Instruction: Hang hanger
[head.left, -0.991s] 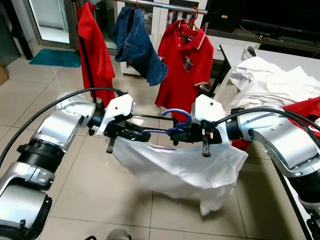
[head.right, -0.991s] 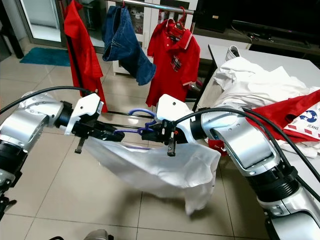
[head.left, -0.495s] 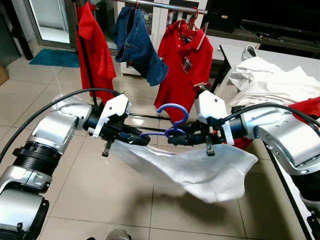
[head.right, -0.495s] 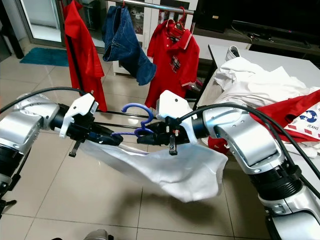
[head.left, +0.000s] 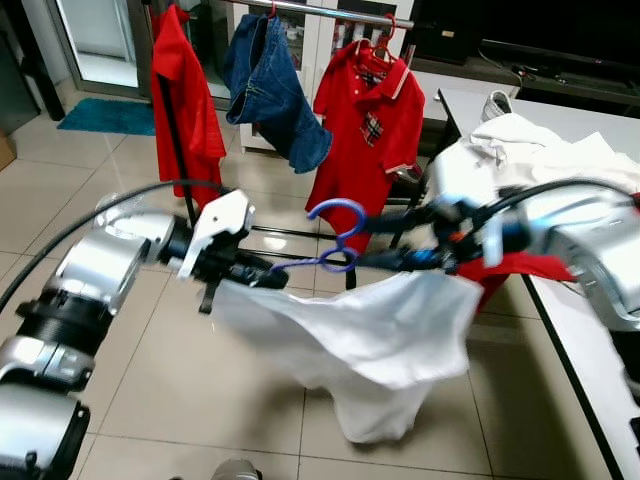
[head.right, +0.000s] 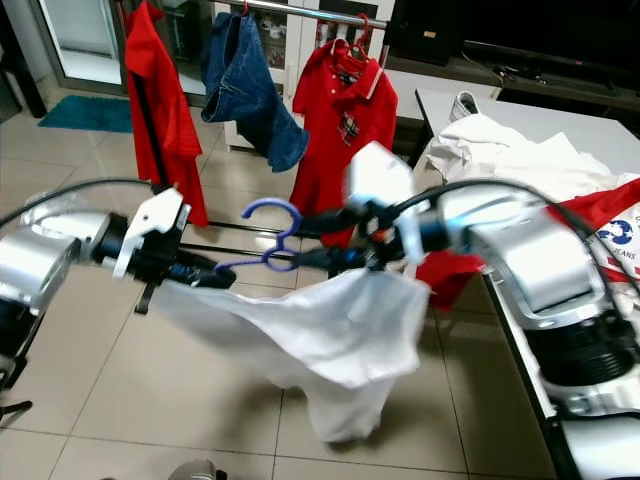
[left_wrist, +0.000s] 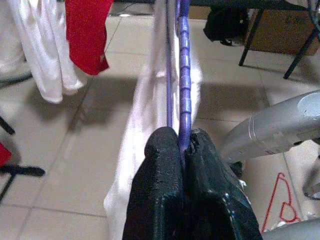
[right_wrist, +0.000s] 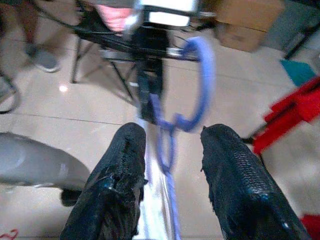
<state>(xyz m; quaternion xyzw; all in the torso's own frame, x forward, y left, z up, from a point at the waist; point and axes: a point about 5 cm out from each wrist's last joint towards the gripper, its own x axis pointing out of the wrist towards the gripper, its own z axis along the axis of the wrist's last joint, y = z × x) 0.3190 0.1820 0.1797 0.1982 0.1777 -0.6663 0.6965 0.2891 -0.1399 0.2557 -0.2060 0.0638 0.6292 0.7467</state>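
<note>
A blue hanger (head.left: 335, 235) carries a white garment (head.left: 370, 335) that droops toward the floor. My left gripper (head.left: 268, 277) is shut on the hanger's left arm; in the left wrist view its fingers (left_wrist: 165, 165) pinch the ribbed blue bar (left_wrist: 184, 75). My right gripper (head.left: 385, 243) is blurred with motion and stands open around the hanger's neck. In the right wrist view its two fingers (right_wrist: 125, 165) straddle the blue hook (right_wrist: 202, 75) with a gap on both sides. The rack's rail (head.left: 300, 8) runs across the top, beyond the hanger.
On the rail hang a red shirt (head.left: 185, 100), denim shorts (head.left: 270, 85) and a red polo (head.left: 365, 120). A table (head.left: 580, 330) at the right holds heaped white and red clothes (head.left: 540, 150). A red hanger (left_wrist: 280, 200) lies on the tiled floor.
My right gripper has opened off the hanger's neck and its arm has swung upward, blurred. The hanger has risen a little, and the garment's right side now hangs lower. The left grip is unchanged.
</note>
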